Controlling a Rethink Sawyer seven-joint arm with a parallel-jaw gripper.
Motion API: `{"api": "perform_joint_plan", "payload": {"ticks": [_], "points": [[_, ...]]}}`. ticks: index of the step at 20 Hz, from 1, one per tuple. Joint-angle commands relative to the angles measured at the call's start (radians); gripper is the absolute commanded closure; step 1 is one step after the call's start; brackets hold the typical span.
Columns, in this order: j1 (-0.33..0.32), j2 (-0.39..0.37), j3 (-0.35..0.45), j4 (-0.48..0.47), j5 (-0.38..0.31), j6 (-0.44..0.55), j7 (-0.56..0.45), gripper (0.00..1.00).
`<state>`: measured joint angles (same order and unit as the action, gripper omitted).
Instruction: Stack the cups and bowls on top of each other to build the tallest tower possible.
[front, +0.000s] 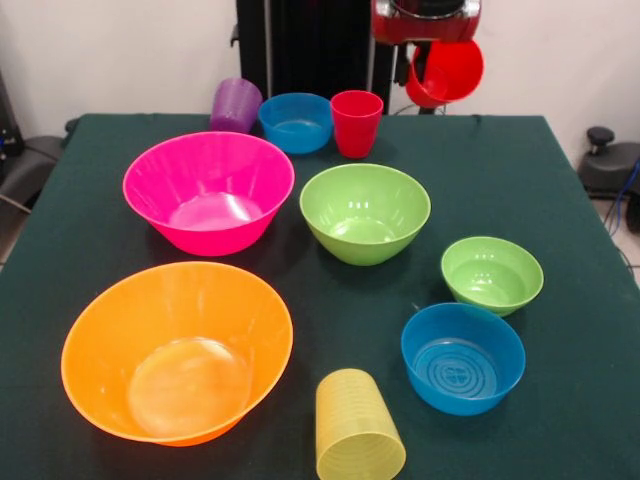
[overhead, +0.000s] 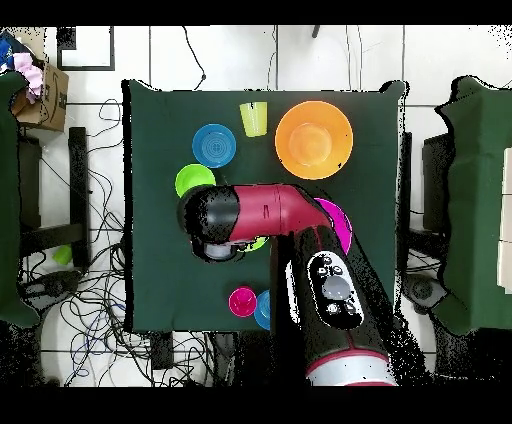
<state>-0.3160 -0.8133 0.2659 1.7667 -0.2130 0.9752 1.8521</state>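
Desk (front: 560, 200), covered in dark green cloth, carries nearly all the pieces, none stacked. Nearest in the front view a ribbed yellow cup (front: 358, 430) lies tipped, mouth toward the camera, between the orange bowl (front: 178, 350) on the left and a blue bowl (front: 463, 357) on the right. Behind the blue bowl sits the small green bowl (front: 492, 275), just apart from it. Mid-desk, the pink bowl (front: 209, 192) and the medium green bowl (front: 365, 212) stand side by side, all upright. Along the far edge are a tilted purple cup (front: 236, 105), a second blue bowl (front: 296, 122) and an upright pinkish-red cup (front: 356, 123), close together. Above the far right, the arm's jaws (front: 432, 48) hold a bright red cup (front: 446, 72) tilted in the air, clear of the desk.
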Motion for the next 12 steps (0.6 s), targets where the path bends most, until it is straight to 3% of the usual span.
{"api": "perform_joint_plan", "payload": {"ticks": [1, 4, 12], "points": [[-0.11, -0.076, 0.086, 0.013, -0.126, 0.049, -0.331, 1.0], [-0.171, -0.072, 0.109, 0.018, -0.202, -0.004, -0.397, 1.0], [-0.379, -0.077, 0.236, 0.102, -0.303, -0.113, -0.534, 1.0]]}}
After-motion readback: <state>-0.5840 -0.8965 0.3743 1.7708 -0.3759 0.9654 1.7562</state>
